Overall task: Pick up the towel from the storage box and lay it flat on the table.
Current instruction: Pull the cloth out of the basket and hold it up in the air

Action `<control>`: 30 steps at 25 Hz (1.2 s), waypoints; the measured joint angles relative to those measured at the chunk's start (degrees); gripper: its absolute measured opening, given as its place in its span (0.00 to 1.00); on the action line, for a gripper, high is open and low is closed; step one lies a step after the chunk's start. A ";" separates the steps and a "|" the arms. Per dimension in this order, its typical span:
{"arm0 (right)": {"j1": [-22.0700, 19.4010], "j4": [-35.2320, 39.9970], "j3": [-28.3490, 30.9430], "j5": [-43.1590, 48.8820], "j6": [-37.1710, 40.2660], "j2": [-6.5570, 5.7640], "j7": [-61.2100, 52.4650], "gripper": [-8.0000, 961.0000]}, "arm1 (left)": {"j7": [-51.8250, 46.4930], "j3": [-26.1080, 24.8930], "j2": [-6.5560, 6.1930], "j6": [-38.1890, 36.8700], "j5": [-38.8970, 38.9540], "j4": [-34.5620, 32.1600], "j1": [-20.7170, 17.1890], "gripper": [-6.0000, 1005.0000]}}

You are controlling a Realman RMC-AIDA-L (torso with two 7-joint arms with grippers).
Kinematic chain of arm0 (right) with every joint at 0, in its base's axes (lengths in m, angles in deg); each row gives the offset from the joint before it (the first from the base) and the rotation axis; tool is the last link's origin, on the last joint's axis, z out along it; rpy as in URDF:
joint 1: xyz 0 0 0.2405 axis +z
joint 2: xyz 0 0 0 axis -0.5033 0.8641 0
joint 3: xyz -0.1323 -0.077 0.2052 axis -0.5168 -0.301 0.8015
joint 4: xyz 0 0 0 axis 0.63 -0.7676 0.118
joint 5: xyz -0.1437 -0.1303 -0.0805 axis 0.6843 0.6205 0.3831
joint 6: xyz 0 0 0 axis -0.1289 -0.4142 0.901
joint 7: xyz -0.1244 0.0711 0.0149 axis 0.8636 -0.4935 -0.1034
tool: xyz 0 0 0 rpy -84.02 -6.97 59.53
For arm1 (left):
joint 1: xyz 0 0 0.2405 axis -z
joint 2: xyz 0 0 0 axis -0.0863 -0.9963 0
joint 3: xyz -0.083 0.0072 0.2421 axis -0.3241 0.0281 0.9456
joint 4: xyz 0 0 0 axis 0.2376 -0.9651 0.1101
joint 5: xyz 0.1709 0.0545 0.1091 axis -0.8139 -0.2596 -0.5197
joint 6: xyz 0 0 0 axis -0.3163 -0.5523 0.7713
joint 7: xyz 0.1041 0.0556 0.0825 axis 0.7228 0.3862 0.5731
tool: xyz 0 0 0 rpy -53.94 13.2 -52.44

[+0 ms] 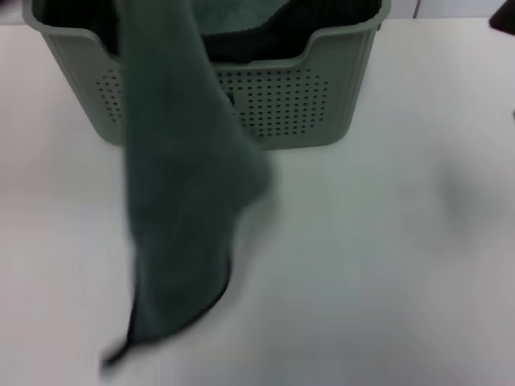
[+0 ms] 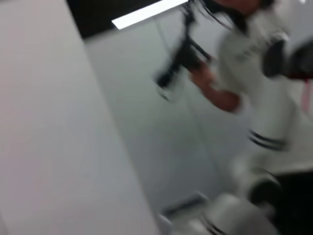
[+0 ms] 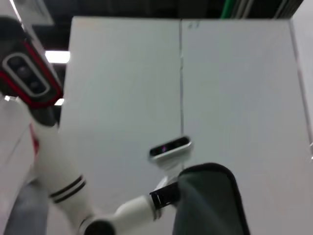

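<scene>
The dark green towel (image 1: 181, 185) hangs in the air as a long drape in front of the storage box (image 1: 306, 112), its black-edged lower corner down near the white table (image 1: 386, 281). Its top runs out of the head view. The right wrist view shows my left gripper (image 3: 171, 193) held high, shut on the towel's top edge (image 3: 208, 205), with the fingers mostly covered by cloth. The left wrist view shows only walls, a person and the robot's body. My right gripper shows blurred at the right edge of the left wrist view.
Black fabric (image 1: 257, 44) and another green cloth (image 1: 233, 12) lie inside the box. A dark fingertip of my right gripper shows at the far right edge of the head view, above the table. A person (image 2: 244, 63) stands beyond the robot.
</scene>
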 joint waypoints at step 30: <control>18.33 10.37 5.59 21.65 1.91 -1.64 -18.56 0.63 | -3.96 19.64 2.85 -0.15 -14.32 -3.06 12.57 0.04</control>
